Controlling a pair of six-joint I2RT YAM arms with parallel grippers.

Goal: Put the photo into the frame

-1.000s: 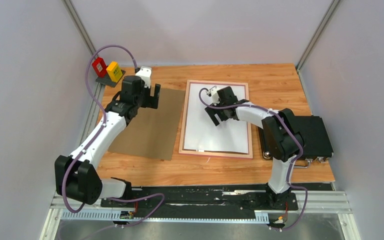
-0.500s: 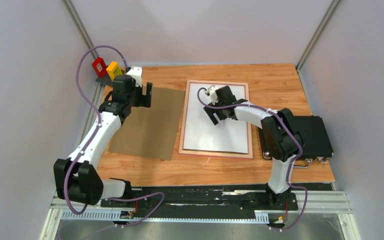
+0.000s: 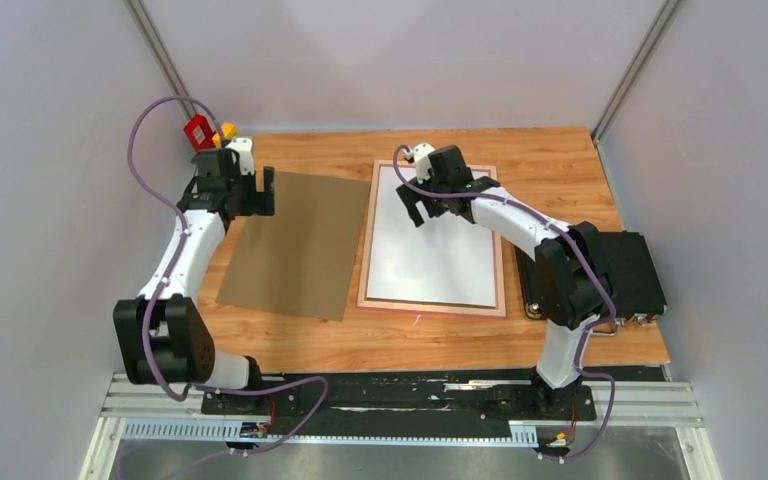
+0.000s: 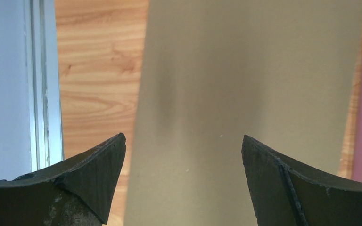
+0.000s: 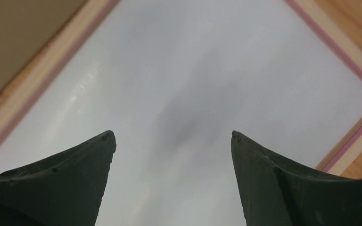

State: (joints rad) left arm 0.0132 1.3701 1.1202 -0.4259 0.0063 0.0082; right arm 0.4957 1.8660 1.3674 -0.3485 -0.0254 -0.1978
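White rectangular sheet [image 3: 440,255], probably the photo face-down, sits in thin pink-and-wood frame [image 3: 432,306]. Right end effector [image 5: 169,136] and left end effector [image 4: 184,139] both spread, empty. Next, probably: left pinches edge of plain brown backing board [image 3: 295,245].

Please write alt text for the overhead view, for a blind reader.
On a wooden table, a white sheet lies inside a thin frame, with a brown board to its left. The right tool, open, hangs over the sheet; the left tool, open, over the board's far corner.
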